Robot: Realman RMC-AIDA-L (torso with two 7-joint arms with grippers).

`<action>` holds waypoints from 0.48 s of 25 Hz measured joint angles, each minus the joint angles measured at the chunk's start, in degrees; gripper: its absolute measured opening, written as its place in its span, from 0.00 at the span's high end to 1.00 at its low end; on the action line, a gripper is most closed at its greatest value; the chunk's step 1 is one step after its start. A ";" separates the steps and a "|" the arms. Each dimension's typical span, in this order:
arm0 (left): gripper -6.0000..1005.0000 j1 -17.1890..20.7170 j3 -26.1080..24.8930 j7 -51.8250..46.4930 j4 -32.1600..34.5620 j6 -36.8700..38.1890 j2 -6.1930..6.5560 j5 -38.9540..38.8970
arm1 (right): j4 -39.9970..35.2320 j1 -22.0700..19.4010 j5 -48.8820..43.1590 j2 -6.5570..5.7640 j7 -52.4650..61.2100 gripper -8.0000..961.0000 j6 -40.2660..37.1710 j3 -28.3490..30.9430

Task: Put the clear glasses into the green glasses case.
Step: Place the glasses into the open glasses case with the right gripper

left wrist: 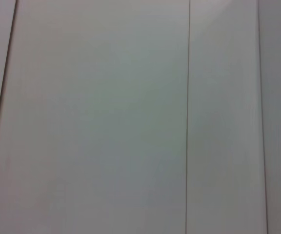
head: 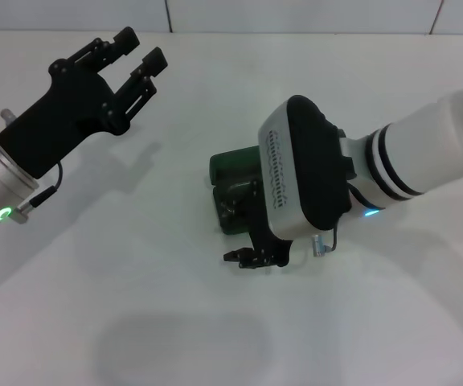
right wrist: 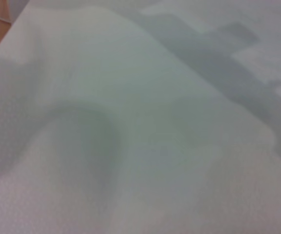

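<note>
Head view: your right gripper (head: 251, 257) hangs low over the white table (head: 135, 322), its wrist housing covering most of the green glasses case (head: 233, 166), which lies directly beneath and behind it; its fingers are partly open. The clear glasses cannot be made out. Your left gripper (head: 139, 50), fingers spread and holding nothing, is raised well apart from the case.
</note>
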 joint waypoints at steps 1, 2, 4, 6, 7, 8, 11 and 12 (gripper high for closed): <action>0.51 -0.03 0.00 0.00 0.00 0.00 0.00 -0.04 | 0.47 0.29 -0.17 0.00 0.08 0.54 0.13 -0.01; 0.51 -0.04 0.00 0.00 0.00 0.00 0.00 -0.07 | 0.79 0.39 -0.45 0.00 0.13 0.54 0.34 0.00; 0.51 -0.06 0.00 0.00 0.00 -0.01 0.00 -0.16 | 1.03 0.29 -1.06 -0.01 0.16 0.54 0.93 0.16; 0.51 -0.13 0.00 0.00 0.00 -0.03 0.01 -0.22 | 1.12 -0.12 -1.51 -0.15 0.16 0.54 1.95 0.46; 0.51 -0.22 0.00 0.00 0.00 -0.06 0.02 -0.21 | 1.15 -0.20 -1.57 -0.23 0.15 0.54 2.27 0.50; 0.51 -0.38 0.00 0.00 0.00 -0.12 0.05 -0.22 | 1.16 -0.21 -1.57 -0.28 0.13 0.54 2.48 0.51; 0.51 -0.91 0.01 0.00 0.00 -0.52 0.09 -0.22 | 1.50 -0.23 -1.64 -0.32 -0.06 0.54 2.63 0.69; 0.51 -1.09 0.01 0.00 0.00 -0.62 0.08 -0.22 | 1.67 -0.22 -1.73 -0.32 -0.11 0.54 2.64 0.80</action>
